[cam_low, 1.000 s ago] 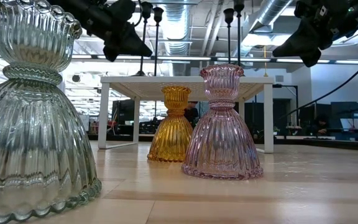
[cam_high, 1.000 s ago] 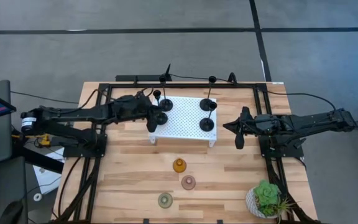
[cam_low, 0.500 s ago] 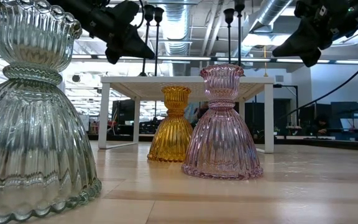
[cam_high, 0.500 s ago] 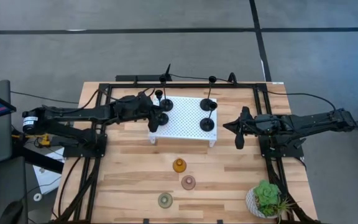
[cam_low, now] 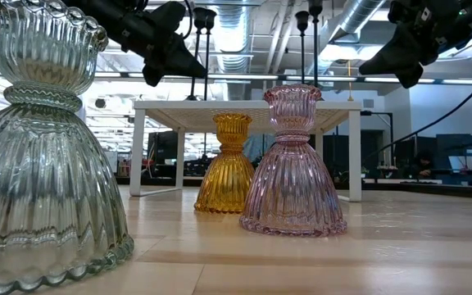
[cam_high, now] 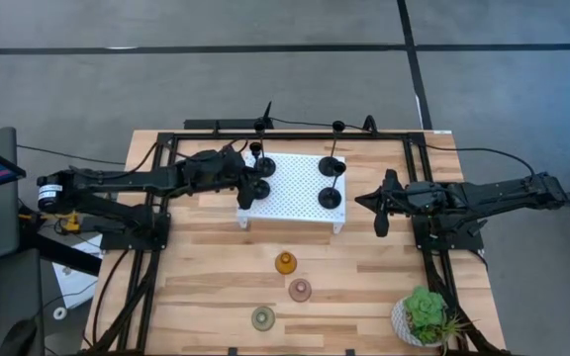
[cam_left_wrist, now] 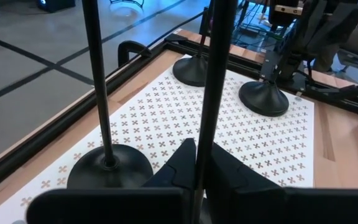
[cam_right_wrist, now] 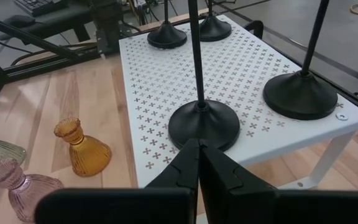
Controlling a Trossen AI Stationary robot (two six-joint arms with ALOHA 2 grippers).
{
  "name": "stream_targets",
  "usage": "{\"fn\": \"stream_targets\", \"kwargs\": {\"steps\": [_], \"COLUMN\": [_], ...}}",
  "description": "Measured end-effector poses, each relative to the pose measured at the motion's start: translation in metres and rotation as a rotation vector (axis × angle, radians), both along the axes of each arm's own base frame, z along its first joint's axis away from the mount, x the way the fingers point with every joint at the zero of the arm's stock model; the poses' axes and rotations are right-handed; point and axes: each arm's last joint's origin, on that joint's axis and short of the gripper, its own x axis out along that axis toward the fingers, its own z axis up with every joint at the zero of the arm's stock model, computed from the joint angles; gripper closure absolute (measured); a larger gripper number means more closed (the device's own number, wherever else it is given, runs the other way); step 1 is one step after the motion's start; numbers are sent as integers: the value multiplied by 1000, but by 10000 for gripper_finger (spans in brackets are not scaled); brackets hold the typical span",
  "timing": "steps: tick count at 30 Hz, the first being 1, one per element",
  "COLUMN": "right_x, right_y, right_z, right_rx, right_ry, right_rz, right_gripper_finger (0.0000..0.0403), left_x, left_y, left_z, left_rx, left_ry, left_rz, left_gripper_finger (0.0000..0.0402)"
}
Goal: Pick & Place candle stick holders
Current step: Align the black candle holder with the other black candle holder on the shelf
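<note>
We see four black candle holders (cam_high: 331, 197) on the white platform (cam_high: 295, 188), with open wood between it and the amber (cam_high: 285, 263), pink (cam_high: 300, 290) and green (cam_high: 263, 317) ones. Our left gripper (cam_high: 256, 184), clenched on one stem (cam_left_wrist: 213, 93), has crept slightly rightward. The right gripper (cam_high: 381, 211) hangs clenched beside the platform's edge. No readable writing.

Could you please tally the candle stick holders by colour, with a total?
Black: 4
Amber: 1
Pink: 1
Pale green: 1
Total: 7
</note>
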Motion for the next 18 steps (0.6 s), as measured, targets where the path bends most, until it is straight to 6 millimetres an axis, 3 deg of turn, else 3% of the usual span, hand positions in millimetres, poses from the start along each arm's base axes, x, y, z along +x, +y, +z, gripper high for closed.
{"fn": "stream_targets", "kwargs": {"steps": [6, 18], "right_x": [0, -1], "right_y": [0, 0], "right_z": [0, -1], "right_rx": [0, 0], "right_ry": [0, 15], "right_rz": [0, 0], "right_gripper_finger": [403, 403], "left_x": [0, 0], "left_y": [0, 0], "left_z": [0, -3], "left_rx": [-21, -35], "left_ry": [-6, 4], "left_rz": [-5, -3], "left_gripper_finger": [375, 296]}}
